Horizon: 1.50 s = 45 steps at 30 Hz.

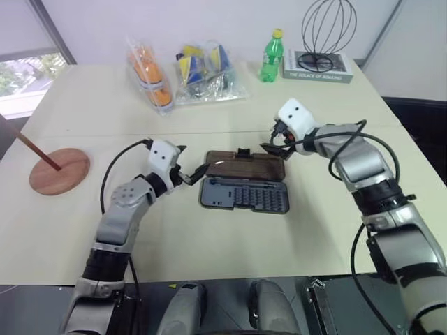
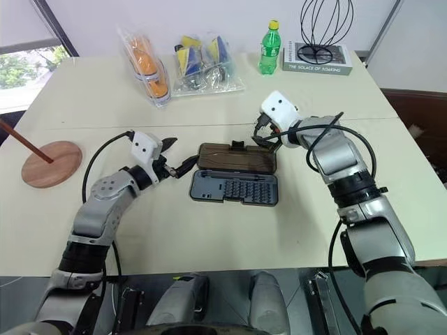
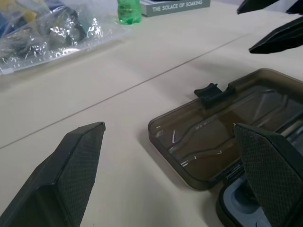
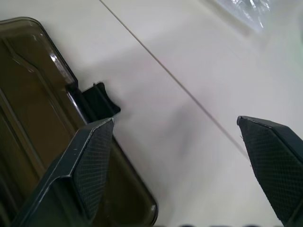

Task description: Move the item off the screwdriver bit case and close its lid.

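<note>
The screwdriver bit case [image 1: 244,195] lies open at the table's middle, its dark grey tray holding rows of bits. Its smoked brown lid [image 1: 244,166] lies flat behind the tray, with the black latch tab [image 3: 210,91] on its far edge. The item, a reddish-brown wooden stand [image 1: 59,171], sits far left on the table, apart from the case, with its rod slanting up out of view. My left gripper [image 1: 190,164] is open and empty at the case's left end. My right gripper [image 1: 274,143] hovers open and empty over the lid's far right corner [image 4: 28,109].
Along the far side of the table are a bag of oranges [image 1: 150,77], a clear bag of blue-and-yellow things [image 1: 206,70], a green bottle [image 1: 272,56] and a book [image 1: 318,68] bearing a black wire sculpture [image 1: 327,31]. A seam crosses the table behind the case.
</note>
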Available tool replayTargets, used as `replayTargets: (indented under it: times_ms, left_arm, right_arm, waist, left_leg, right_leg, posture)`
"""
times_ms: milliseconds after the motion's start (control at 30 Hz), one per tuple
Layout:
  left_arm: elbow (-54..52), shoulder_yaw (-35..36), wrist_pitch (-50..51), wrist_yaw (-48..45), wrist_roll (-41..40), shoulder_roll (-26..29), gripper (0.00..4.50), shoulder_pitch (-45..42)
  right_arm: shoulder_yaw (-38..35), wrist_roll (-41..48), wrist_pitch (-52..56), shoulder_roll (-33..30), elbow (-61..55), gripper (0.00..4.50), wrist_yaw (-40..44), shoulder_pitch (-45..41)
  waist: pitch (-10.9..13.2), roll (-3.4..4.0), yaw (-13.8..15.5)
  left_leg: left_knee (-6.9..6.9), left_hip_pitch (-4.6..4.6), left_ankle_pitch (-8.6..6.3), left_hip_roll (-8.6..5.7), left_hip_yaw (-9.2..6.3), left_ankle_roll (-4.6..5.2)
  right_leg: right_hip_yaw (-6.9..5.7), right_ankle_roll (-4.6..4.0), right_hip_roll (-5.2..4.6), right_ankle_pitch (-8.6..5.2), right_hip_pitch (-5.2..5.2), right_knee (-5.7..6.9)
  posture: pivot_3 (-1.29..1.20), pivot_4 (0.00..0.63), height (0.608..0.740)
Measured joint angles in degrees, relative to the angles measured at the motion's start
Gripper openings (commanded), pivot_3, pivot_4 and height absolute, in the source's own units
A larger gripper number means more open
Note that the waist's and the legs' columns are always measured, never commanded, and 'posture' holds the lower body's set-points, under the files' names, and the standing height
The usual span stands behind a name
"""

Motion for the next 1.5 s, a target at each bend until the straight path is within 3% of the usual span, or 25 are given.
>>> replayTargets:
  times_ms: [333,533,633,867,1167,1500]
  left_arm:
    - [-0.1,0.4,-0.2,1.5,0.0,0.3,4.5,0.1]
    - [-1.6,0.7,-0.2,2.2,0.0,0.3,4.5,1.4]
    - [-2.2,0.8,-0.2,2.5,0.0,0.6,4.5,1.8]
    - [-2.7,0.9,-0.2,3.1,0.0,1.0,4.5,2.5]
    - [-3.0,1.8,-0.1,3.2,0.0,1.4,4.5,2.4]
    - [-3.0,1.9,-0.1,3.2,0.1,1.7,4.5,2.4]
  right_arm:
    - [2.1,-4.9,-16.7,2.1,29.2,4.48,18.4,-9.2]
    - [1.3,-6.9,-22.1,4.2,37.3,4.48,19.6,-9.9]
    - [0.7,-7.8,-23.9,5.2,40.3,3.58,19.3,-10.9]
    - [-0.7,-9.9,-27.7,6.5,43.9,0.03,18.8,-11.9]
    - [-1.4,-12.8,-30.1,6.7,45.6,0.03,20.0,-12.8]
    - [1.2,-17.1,-49.3,5.9,40.1,0.03,21.9,-9.0]
  waist:
    - [0.0,0.01,0.0]
    - [0.0,0.02,-0.2]
    - [0.0,0.03,-0.2]
    - [0.0,0.03,-0.1]
    - [0.0,0.04,-0.3]
    - [0.0,0.04,-0.3]
  left_leg:
    - [0.0,-0.01,0.18,-0.01,0.01,-0.32]
    - [-0.01,-0.01,0.21,0.0,0.0,-0.38]
    - [-0.01,-0.01,0.21,-0.01,0.0,-0.39]
    - [0.0,-0.01,0.21,-0.01,0.0,-0.39]
    - [0.0,0.03,0.22,0.0,0.01,-0.41]
    - [0.0,0.03,0.23,0.0,0.03,-0.42]
  right_leg:
    - [0.01,0.0,-0.02,0.0,0.01,-0.05]
    - [0.02,-0.01,-0.01,0.01,-0.02,-0.01]
    - [0.03,-0.01,-0.02,0.01,-0.01,-0.02]
    - [0.04,-0.01,-0.01,0.01,-0.01,-0.02]
    - [0.06,-0.02,0.0,0.01,-0.01,0.04]
    - [0.07,-0.02,-0.01,0.01,-0.02,0.03]
  posture:
    - [0.0,0.15,0.74]
    - [0.0,0.15,0.74]
    - [0.0,0.15,0.74]
    - [0.0,0.15,0.74]
    - [0.0,0.15,0.74]
    - [0.0,0.15,0.74]
